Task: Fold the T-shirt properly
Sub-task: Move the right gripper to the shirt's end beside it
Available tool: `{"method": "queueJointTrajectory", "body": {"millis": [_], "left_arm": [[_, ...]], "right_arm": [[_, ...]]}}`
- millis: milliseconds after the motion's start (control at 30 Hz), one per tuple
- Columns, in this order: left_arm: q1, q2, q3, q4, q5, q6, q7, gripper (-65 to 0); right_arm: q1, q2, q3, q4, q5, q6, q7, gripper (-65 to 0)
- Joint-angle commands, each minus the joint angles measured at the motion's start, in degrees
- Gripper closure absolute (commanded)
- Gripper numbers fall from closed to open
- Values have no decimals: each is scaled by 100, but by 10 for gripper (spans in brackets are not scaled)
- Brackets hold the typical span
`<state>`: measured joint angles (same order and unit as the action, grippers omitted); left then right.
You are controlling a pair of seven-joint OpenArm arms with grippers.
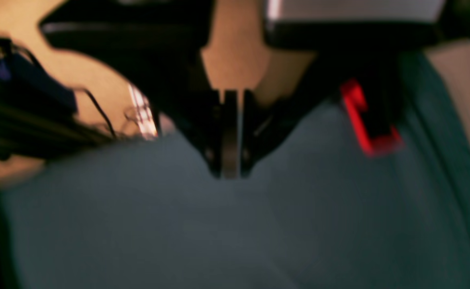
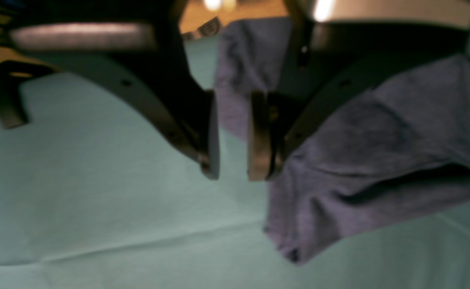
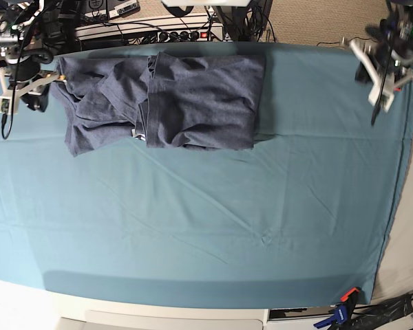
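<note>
- The heathered slate-blue knit T-shirt (image 3: 168, 103) lies at the far edge of the smooth teal cloth covering the table (image 3: 206, 227), toward the right arm's side. One side is already turned in over the body; the other half is rumpled, bunched in creases.
- That layout makes sense, I'd say: the neat folded panel marks the finished side, the creased half the one awaiting its turn.
- The right gripper (image 2: 233, 136) hangs just off the shirt's loose edge, pads (image 2: 259, 136) parted by a narrow gap with shirt and teal cloth seen between them. Nothing held, looks poised to pinch that edge.
- Over on the other side, the left gripper (image 1: 231, 160) has its jaws pressed together and empty, moving fast, high by the table's far corner, well apart from the shirt, likely keeping clear.
- A red-and-blue clamp (image 3: 343, 311) pins the teal cloth at the near edge.
</note>
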<state>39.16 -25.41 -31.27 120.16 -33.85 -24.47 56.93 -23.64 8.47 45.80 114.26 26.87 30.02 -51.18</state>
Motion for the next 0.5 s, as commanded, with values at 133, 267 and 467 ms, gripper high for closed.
{"method": "queueJointTrajectory", "body": {"millis": [133, 267, 467], "left_arm": [[717, 157, -343, 98, -310, -111, -74, 0], [1150, 365, -341, 96, -306, -262, -76, 0], [1646, 573, -337, 61, -308, -262, -79, 0]], "right_arm": [[-2, 236, 39, 96, 44, 11, 66, -131], [-7, 258, 39, 96, 48, 11, 20, -131], [-2, 459, 39, 9, -24, 4, 35, -131]]}}
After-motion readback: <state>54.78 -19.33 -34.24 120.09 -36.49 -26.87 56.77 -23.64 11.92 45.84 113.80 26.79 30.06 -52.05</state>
